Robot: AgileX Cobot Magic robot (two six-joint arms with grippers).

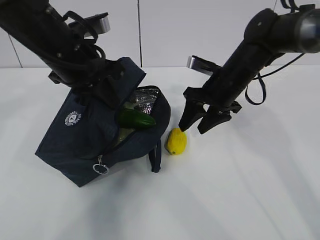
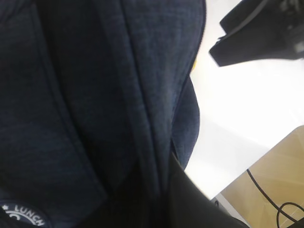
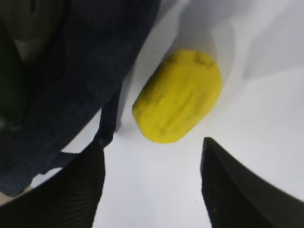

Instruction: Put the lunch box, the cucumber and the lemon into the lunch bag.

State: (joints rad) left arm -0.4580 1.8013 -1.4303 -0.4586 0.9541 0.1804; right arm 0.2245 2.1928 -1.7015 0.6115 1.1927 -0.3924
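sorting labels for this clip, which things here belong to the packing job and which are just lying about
Part of the job:
- lunch bag, tilted and open, gripped by the left gripper
- cucumber, sticking out of the bag's mouth
- lemon, on the table beside the bag, under the open right gripper
- lunch box: not clearly visible

Just lying about:
- nothing else on the white table

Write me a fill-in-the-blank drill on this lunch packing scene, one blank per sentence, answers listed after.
1. The lemon lies on the ____ beside the lunch bag.
2. The cucumber sticks out of the bag's open ____.
3. The right tool hangs above the lemon with its jaws ____.
4. The left tool grips the bag's ____ flap.

Answers: table; top; open; fabric
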